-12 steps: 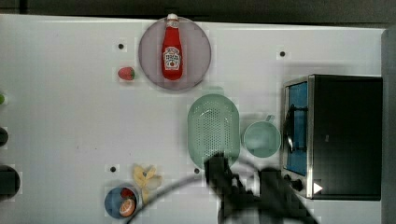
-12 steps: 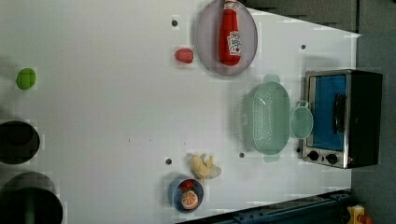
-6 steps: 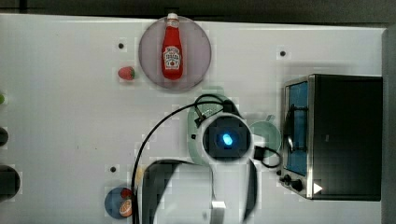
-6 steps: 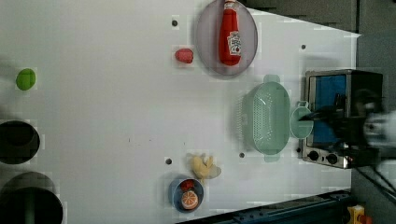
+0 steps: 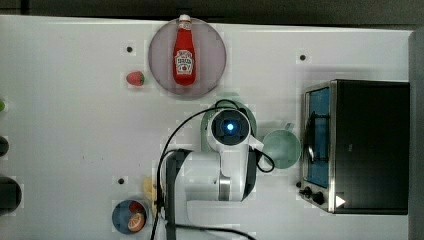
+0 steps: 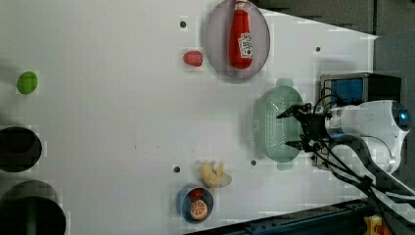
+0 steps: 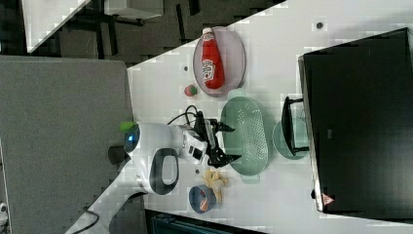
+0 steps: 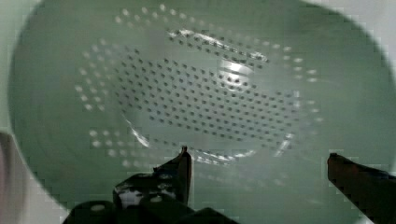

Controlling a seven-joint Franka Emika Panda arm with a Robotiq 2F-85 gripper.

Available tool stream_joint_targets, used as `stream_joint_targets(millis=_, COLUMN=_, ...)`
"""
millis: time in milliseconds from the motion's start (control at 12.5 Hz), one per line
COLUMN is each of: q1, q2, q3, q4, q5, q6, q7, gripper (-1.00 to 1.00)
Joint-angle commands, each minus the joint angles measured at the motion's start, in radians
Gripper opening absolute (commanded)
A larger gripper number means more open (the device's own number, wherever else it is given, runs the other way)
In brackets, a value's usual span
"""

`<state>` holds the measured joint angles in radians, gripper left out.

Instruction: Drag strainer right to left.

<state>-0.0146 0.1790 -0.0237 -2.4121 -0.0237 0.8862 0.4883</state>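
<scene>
Jaws spread wide, nothing held, poised over the strainer (image 6: 274,125). Its perforated bottom lies directly beneath and between the two fingers (image 8: 180,170). Strainer rests on the white table (image 6: 122,122). Mint cup (image 5: 281,148) just beside the strainer, on the side nearer the toaster oven (image 5: 360,145). Ketchup bottle (image 6: 242,36) on its plate (image 6: 215,39), apart from the jaws.

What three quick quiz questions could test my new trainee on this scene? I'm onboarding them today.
1. True or false: the claw is open above the strainer.
2. What lies on the grey plate? A) banana B) ketchup bottle C) cup
3. In the top view, what stands between the strainer and the toaster oven?

Key: 1 true; 2 B; 3 the mint-green cup.
</scene>
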Motion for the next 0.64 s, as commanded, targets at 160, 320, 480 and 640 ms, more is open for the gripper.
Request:
stream_joint_targets(millis=160, q1=0.016, q2=0.084, q3=0.010, q4=0.020, q5=-0.021, q6=0.200, q7=0.196, gripper=1.00)
stream_joint_targets(millis=320, q1=0.028, q2=0.139, q3=0.020, q4=0.019, q5=-0.020, q6=0.237, q7=0.219, gripper=1.00)
stream_joint_targets(millis=480, q1=0.039, q2=0.178, q3=0.021, q4=0.020, q5=-0.020, q6=0.263, q7=0.231, gripper=1.00)
stream_joint_targets(millis=640, q1=0.050, q2=0.202, q3=0.024, q4=0.020, q5=-0.018, q6=0.280, q7=0.231, gripper=1.00)
